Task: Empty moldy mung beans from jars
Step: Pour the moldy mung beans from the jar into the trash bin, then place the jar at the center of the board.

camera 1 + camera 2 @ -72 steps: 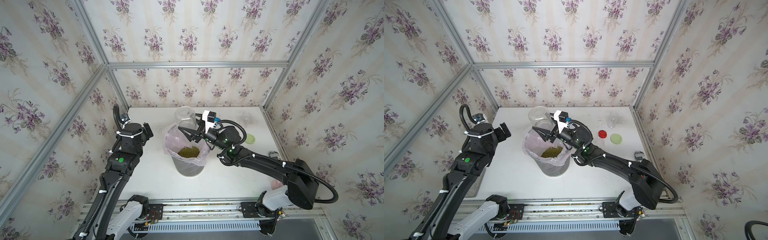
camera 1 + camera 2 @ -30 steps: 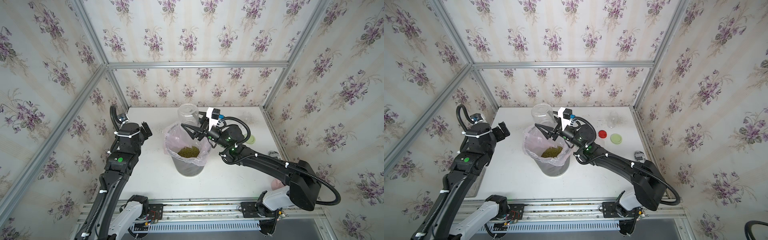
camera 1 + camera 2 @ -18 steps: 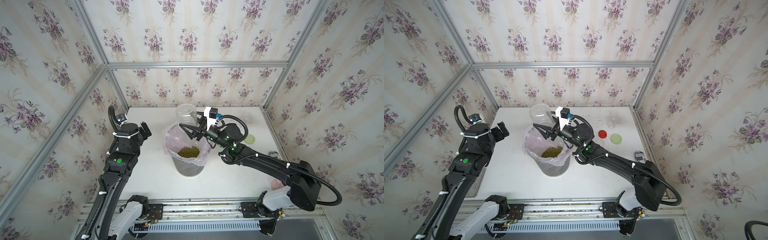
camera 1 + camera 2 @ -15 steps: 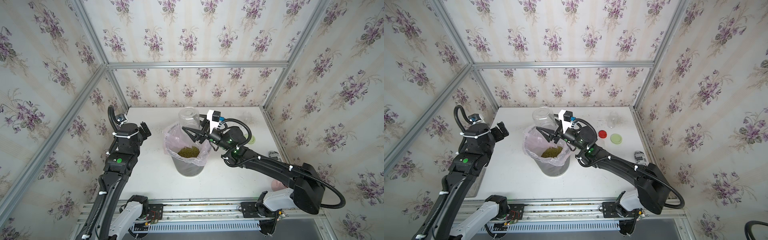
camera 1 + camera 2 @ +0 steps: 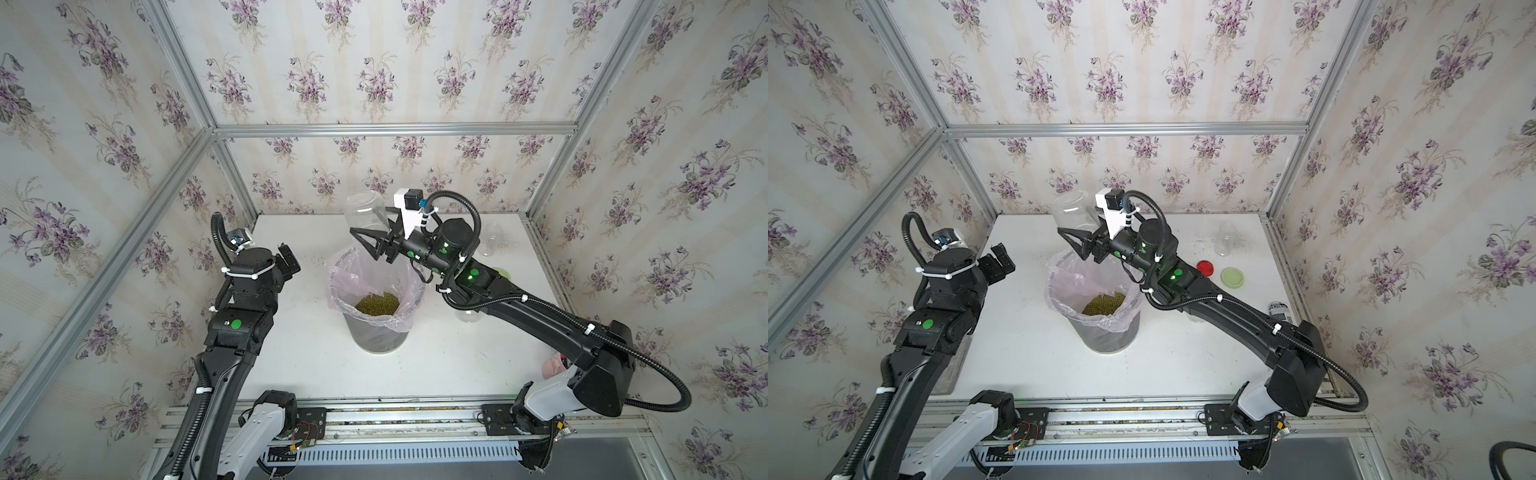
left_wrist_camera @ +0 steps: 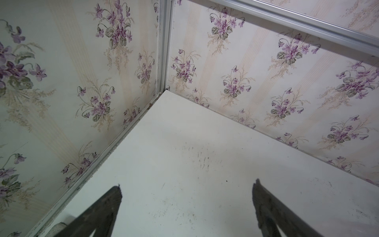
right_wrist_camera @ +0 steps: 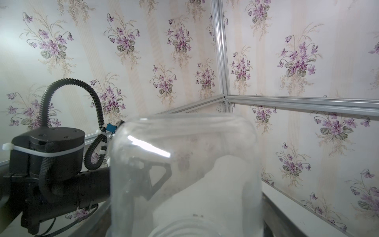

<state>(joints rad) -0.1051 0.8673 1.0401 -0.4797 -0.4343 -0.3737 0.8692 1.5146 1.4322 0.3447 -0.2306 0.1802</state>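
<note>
jar (image 5: 365,212) upended in right tool (image 5: 371,227), clamped across the clear body, mouth down and a bit tilted, raised over the far side of bin (image 5: 376,338). mung beans (image 5: 376,303) heaped low in the pink liner, none seen falling. looks emptied, just a speck or two near the neck in right wrist view. likely step: finishing the pour. exact mouth-over-opening alignment hard to judge from above. to do it well: centre the mouth over the liner opening, not the far rim, before any shake; use short light shakes to drop clingers; no harder squeeze, clear wall probably slick and springy. turn upright only once clear of the bin, then set down on bare surface (image 5: 316,365), away from second jar (image 5: 1225,245), red lid (image 5: 1205,268) and green lid (image 5: 1232,277). left tool (image 6: 187,183) spread wide, empty, pointed at the back-left corner, well apart from bin; fine to leave parked. risks: lower finger snagging the liner edge, nudging the bin, stray beans bouncing onto the surface.
</note>
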